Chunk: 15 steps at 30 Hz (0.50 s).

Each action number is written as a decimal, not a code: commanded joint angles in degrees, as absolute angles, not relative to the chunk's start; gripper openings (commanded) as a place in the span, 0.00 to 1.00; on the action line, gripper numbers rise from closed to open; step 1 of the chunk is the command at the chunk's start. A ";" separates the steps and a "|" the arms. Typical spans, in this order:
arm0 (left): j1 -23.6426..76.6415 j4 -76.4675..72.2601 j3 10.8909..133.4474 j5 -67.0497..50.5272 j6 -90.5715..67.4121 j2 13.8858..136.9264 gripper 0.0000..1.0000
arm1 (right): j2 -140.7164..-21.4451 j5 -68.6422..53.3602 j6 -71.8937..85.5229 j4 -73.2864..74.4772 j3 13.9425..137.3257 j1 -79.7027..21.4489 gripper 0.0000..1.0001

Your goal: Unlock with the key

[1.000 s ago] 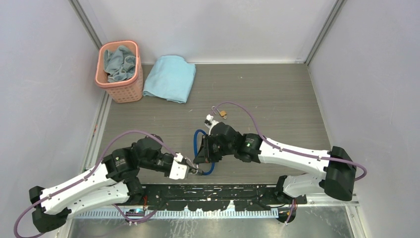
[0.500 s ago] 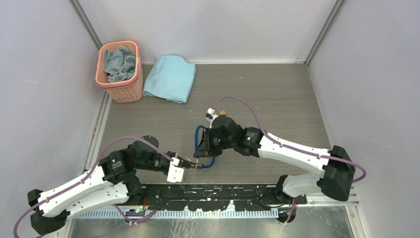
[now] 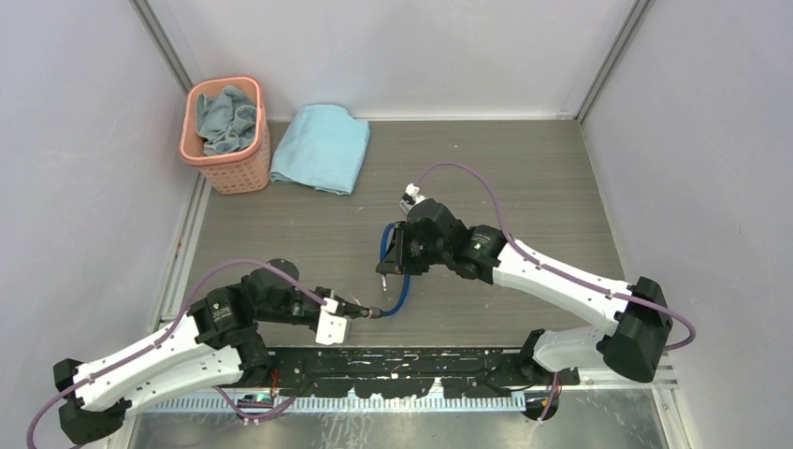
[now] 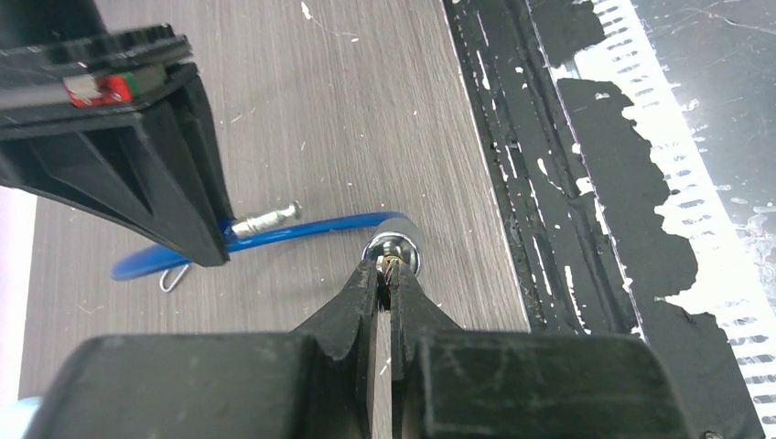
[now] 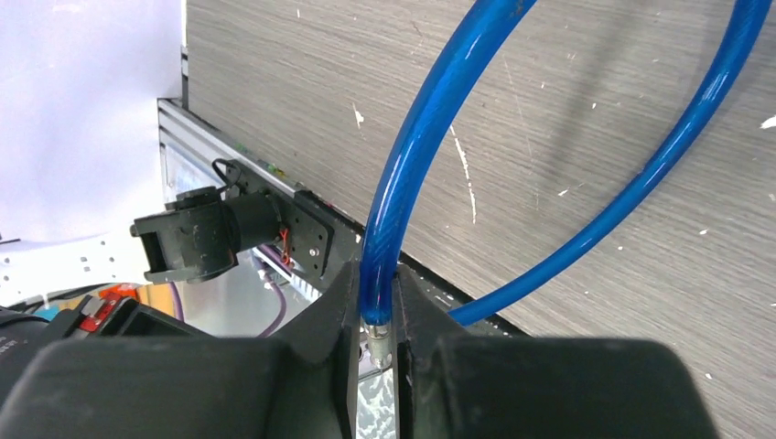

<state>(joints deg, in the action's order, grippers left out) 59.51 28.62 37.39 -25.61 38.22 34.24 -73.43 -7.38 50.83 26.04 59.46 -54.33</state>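
Pinching its fingers together, the left hand (image 4: pixel 389 279) grips a tiny metal piece that looks like the key (image 4: pixel 390 268), though little of it shows. The piece's tip meets a round silvery fitting (image 4: pixel 393 247) at one end of the blue cable (image 4: pixel 302 227), near the front edge of the grey counter (image 3: pixel 524 178). The right hand (image 5: pixel 375 315) is clamped on the cable just above its other, silver metal end (image 4: pixel 267 219), and the loop arcs over the counter. A pink basket (image 3: pixel 229 150) and a light blue cloth (image 3: pixel 323 145) sit at the far left.
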 commanded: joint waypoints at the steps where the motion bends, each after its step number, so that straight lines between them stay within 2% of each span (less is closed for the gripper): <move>1: 59.19 22.72 36.48 -23.78 37.57 34.09 0.00 | -71.07 -1.32 47.14 28.31 64.34 -54.49 0.01; 10: 59.19 19.43 37.26 -16.46 32.69 37.69 0.01 | -68.73 16.86 41.55 37.21 70.39 -53.08 0.01; 13: 59.16 19.11 38.16 -13.51 29.19 39.58 0.16 | -68.81 23.60 40.79 40.71 71.89 -51.65 0.01; 15: 59.24 18.46 39.60 -10.70 25.04 41.24 0.22 | -68.91 27.28 40.53 42.65 72.20 -50.23 0.01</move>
<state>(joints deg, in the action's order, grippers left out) 59.51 24.34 35.64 -16.43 32.27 39.35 -70.72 14.17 43.48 38.24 69.06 -52.45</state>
